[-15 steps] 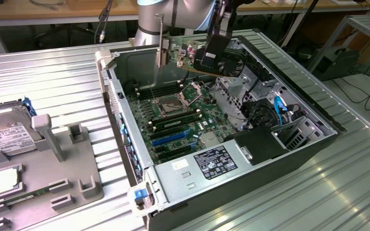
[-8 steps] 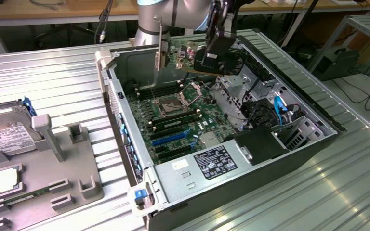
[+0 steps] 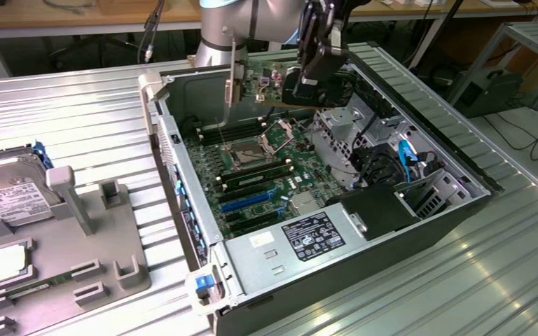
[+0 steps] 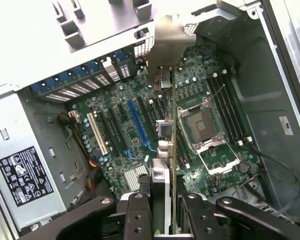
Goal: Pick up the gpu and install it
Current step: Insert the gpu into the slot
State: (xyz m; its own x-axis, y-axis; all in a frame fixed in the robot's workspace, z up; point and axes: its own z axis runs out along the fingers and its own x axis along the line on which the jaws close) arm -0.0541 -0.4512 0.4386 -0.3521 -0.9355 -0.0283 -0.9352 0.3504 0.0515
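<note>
The gpu hangs above the open computer case, a thin card with a green board and a long silver bracket at its end toward the exterior view's left. My gripper is shut on the card's top edge. In the wrist view the gpu runs edge-on away from my gripper, its bracket at the far end. One black finger presses each side of it. The card floats over the motherboard, high up and well away from the blue slot.
A hard drive, a processor and a memory stick lie on the grey fixture at the exterior view's left. Inside the case sit the power supply, the empty processor socket and cables.
</note>
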